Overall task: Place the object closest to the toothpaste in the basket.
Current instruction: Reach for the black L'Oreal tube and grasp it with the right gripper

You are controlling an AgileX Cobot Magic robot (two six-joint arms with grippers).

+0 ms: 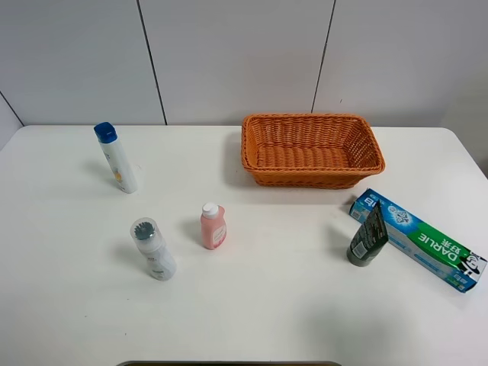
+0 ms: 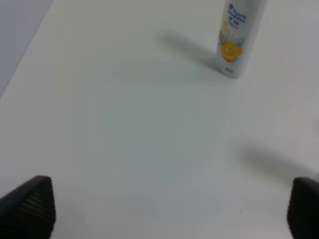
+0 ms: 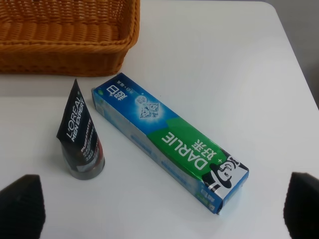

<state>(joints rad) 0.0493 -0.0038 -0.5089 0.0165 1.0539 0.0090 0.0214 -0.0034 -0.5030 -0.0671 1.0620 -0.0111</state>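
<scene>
Just one tube (image 1: 368,238), one toothpaste box (image 1: 427,244)

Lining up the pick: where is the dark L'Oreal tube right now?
In the exterior high view the dark tube stands cap-down on the table's right side, close beside the toothpaste box and in front of the basket.

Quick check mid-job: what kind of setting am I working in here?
Probably a lab test bench, not a home: a white table, plain grey wall panels, and a toothpaste box and wicker basket set out like test props.
</scene>
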